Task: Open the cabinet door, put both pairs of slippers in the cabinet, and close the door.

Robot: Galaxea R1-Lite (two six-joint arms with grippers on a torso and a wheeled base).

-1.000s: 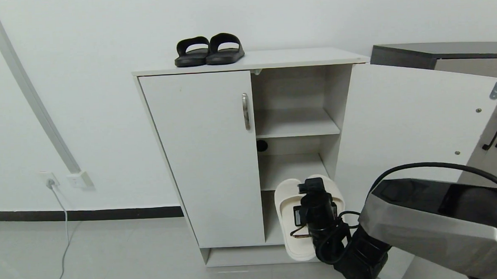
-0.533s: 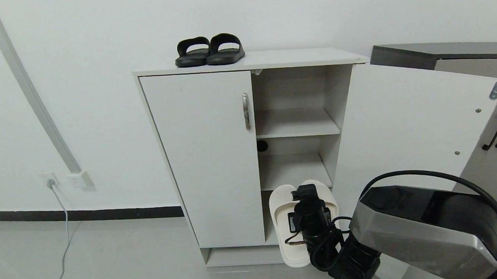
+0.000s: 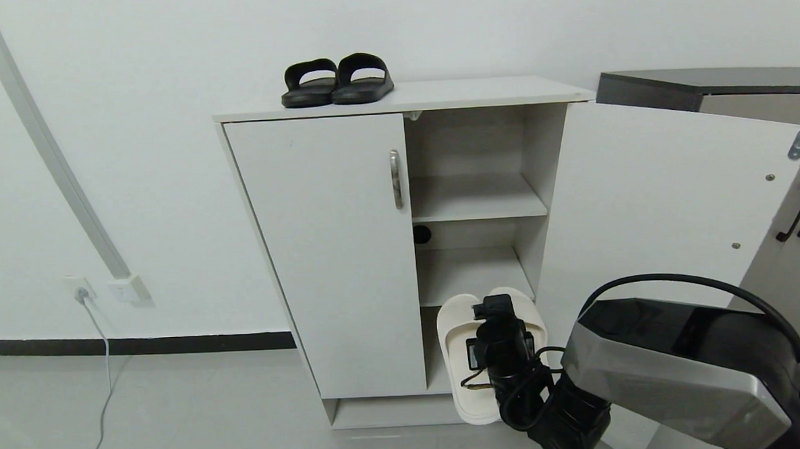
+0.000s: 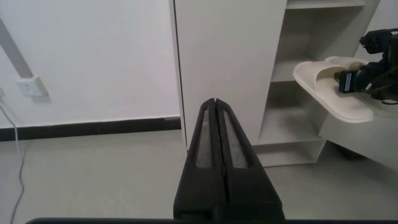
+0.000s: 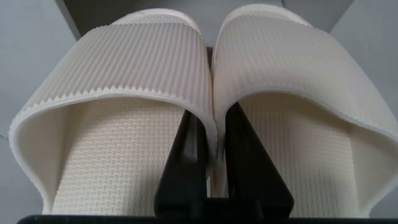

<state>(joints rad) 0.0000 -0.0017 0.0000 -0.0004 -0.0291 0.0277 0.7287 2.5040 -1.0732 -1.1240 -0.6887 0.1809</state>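
Head view: my right claw (image 3: 493, 311) is pinched on the two inner strap edges of the white slippers (image 3: 461, 357) and holds them as a pair just outside the cabinet (image 3: 334, 254), at its open right half. Their long axis runs 6-to-12, toes toward the lowest compartment (image 3: 435, 358) at the claw's 12 o'clock, so I judge a straight push in. The black slippers (image 3: 337, 81) sit on the cabinet top at 11 o'clock. My left claw (image 4: 214, 124) is closed on nothing, farther off.

From the white slippers (image 3: 461, 357), the open bay (image 3: 473, 275) lies free at 12 o'clock; the shut left door (image 3: 334, 254) blocks 10 o'clock, the swung-open right door (image 3: 655, 200) 2 o'clock.
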